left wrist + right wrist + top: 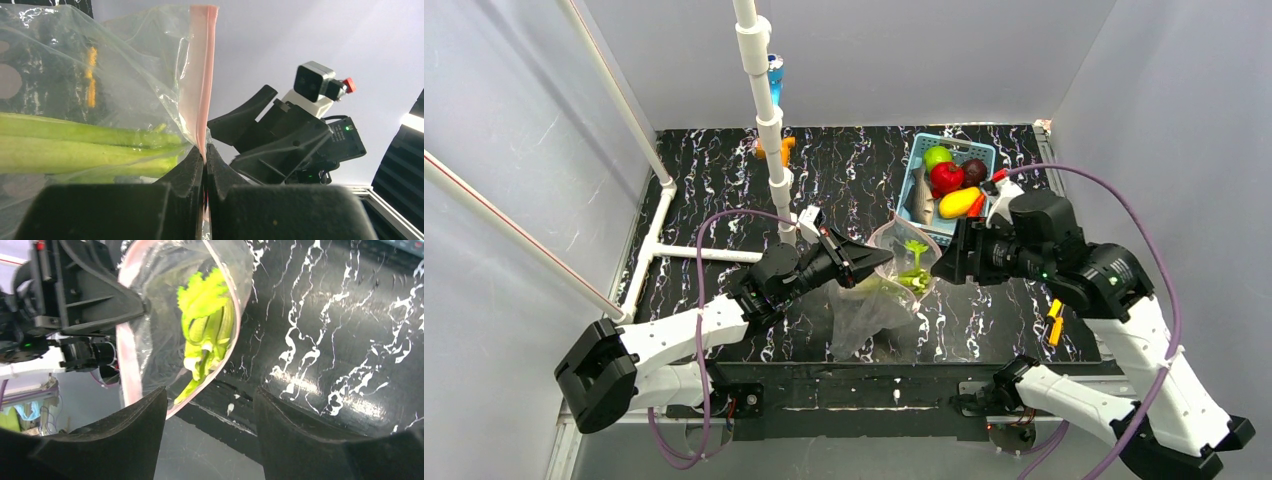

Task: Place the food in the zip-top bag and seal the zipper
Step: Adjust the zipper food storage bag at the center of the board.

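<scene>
We found the left tool (205, 150) pinched shut on the narrow pale pink zipper strip (197, 75) of the floppy clear plastic zip-top bag (869, 315). It held that mouth edge up above the black marbled tabletop (714, 180), and the bag's body sagged toward the near edge. Inside the bag lay the long green toy celery (207, 335), its frilly leaf end near the mouth. The right tool (210, 392) was closing its open jaws on the other edge of the bag's mouth, opposite the left tool. Behind the bag to the right sat the light-blue slotted plastic basket (956, 142), which held the green round fruit (937, 156), red tomato (946, 178), dark maroon round fruit (975, 170) and yellow fruit (959, 203).
</scene>
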### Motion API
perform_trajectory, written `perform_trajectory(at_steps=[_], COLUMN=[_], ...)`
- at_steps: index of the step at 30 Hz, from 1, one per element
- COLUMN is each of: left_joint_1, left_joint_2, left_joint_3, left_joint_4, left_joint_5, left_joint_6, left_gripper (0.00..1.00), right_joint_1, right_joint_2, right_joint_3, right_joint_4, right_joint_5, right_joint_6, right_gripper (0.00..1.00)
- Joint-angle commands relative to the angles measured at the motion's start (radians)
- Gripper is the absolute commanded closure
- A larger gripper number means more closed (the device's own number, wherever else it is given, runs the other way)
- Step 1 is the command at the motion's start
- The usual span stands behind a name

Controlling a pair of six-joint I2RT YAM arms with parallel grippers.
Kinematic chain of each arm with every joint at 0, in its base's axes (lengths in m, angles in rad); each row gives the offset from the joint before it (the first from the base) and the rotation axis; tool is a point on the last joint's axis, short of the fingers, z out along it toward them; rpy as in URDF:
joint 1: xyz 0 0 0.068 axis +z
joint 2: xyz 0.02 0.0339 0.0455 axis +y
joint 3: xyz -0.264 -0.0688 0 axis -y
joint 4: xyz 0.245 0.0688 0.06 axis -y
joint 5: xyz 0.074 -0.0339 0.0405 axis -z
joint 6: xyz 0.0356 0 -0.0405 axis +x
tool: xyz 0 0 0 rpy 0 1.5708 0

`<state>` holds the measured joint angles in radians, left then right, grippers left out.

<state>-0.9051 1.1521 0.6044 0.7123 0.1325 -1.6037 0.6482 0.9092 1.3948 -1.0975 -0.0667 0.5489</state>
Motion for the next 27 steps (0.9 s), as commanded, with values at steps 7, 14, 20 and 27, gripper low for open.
perform_trajectory(at_steps=[7, 14, 20, 27], left_joint_1=[0.007, 0.007, 0.007, 0.010], left_joint_2=[-0.038, -0.089, -0.108, -0.159], left_joint_3=[0.026, 0.184, 0.347, 0.222], left_joint_4=[-0.027, -0.322, -0.583, -0.609], left_joint_5=[-0.011, 0.003, -0.042, -0.100], left_joint_6=[0.048, 0.264, 0.428, 0.376], left_gripper=[1.00, 1.00, 1.00, 1.00], right_joint_1=[-0.005, -0.005, 0.004, 0.008], right_joint_2=[0.047, 0.094, 0.220, 0.188], right_joint_3=[-0.137, 0.054, 0.266, 0.035], right_joint_4=[0.166, 0.163, 0.152, 0.291], right_joint_5=[-0.128, -0.069, -0.193, -0.185], right_joint_6=[0.068, -0.049, -0.179, -0.165], right_gripper=[0.63, 0.99, 0.99, 0.99])
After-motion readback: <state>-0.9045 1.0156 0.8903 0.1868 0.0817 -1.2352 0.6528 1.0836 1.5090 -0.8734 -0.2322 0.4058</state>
